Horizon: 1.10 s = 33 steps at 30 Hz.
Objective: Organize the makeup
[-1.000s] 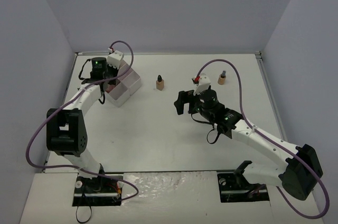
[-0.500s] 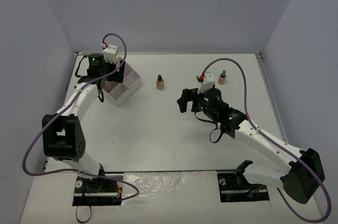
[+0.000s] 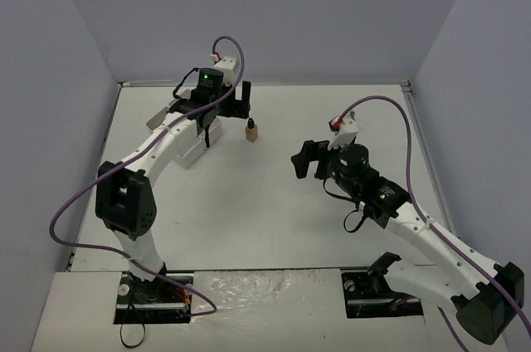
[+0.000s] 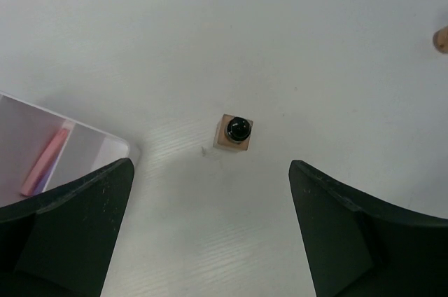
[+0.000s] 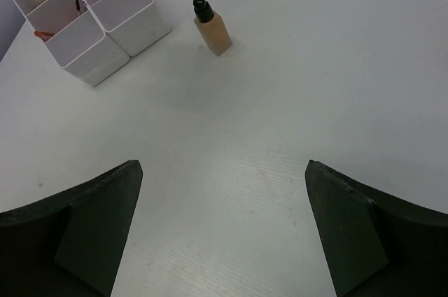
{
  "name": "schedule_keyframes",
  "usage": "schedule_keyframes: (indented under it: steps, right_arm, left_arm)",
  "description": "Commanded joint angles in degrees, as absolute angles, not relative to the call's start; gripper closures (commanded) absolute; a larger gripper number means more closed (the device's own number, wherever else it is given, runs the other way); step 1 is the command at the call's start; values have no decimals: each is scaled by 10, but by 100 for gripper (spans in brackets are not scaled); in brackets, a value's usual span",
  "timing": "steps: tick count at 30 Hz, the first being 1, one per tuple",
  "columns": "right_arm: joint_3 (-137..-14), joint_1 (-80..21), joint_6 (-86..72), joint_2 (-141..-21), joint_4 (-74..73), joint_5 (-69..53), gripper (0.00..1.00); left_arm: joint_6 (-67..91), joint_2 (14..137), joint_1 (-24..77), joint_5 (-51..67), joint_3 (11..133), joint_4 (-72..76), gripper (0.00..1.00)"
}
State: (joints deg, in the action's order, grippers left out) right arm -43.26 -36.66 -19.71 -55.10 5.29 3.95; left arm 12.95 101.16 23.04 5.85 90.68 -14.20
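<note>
A tan bottle with a dark cap [image 3: 250, 129] stands upright on the table right of the white box [image 3: 192, 151]. My left gripper [image 3: 238, 100] hovers open just behind and above it. In the left wrist view the bottle [image 4: 236, 133] lies ahead of the open left gripper [image 4: 210, 165], untouched, and a pink stick [image 4: 45, 164] lies in the box. A tan object [image 4: 442, 38] shows at the right edge. My right gripper [image 3: 304, 160] is open and empty over mid-table; its wrist view shows the left gripper [image 5: 224, 165], the bottle [image 5: 213, 28] and the box [image 5: 94, 27] far ahead.
The box [image 4: 84, 144] sits at the back left, partly under my left arm. Purple cables loop over both arms. Grey walls close in the table on three sides.
My left gripper opened over the box and swung right to hover by the bottle. My right arm drifted slightly right, still open.
</note>
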Motion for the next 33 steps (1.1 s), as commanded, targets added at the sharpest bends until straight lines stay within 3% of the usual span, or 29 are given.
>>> schedule_keyframes:
  steps: [1, 18, 33]
  right_arm:
    - [-428, -361, -206, -525, 54, 60, 0]
    - [-437, -349, -178, -527, 28, 77, 0]
    - [-429, -345, -180, -523, 26, 82, 0]
  left_arm:
    - [134, 1061, 244, 52, 989, -188, 11]
    - [111, 1207, 272, 84, 1119, -248, 42]
    - [107, 1235, 277, 69, 1145, -266, 58]
